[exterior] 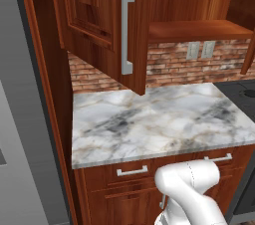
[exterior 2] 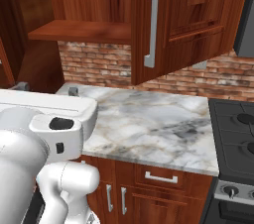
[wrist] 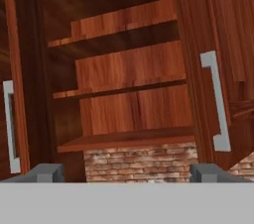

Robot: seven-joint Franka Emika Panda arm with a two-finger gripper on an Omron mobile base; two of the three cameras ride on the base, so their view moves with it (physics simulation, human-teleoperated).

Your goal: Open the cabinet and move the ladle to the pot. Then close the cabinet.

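The cabinet (wrist: 130, 69) stands with both doors swung out, and its bare wooden shelves face the hand view. The left door (exterior: 94, 15) carries a silver bar handle (exterior: 128, 30), and the right door (exterior 2: 188, 15) has its own handle (exterior 2: 151, 25). My gripper (wrist: 126, 173) sits below and in front of the opening, open wide, with nothing between its fingertips (wrist: 47, 172). In the right base view the gripper (exterior 2: 46, 89) rises over the counter's left part. The ladle and the pot are out of view.
A marble counter (exterior: 149, 119) runs under the cabinet, against a brick backsplash (exterior 2: 99, 67). A dark stove (exterior 2: 238, 134) adjoins the counter's right end. Base cabinets with drawer pulls (exterior: 132, 171) stand below. A tall grey panel (exterior: 20, 119) stands at the left.
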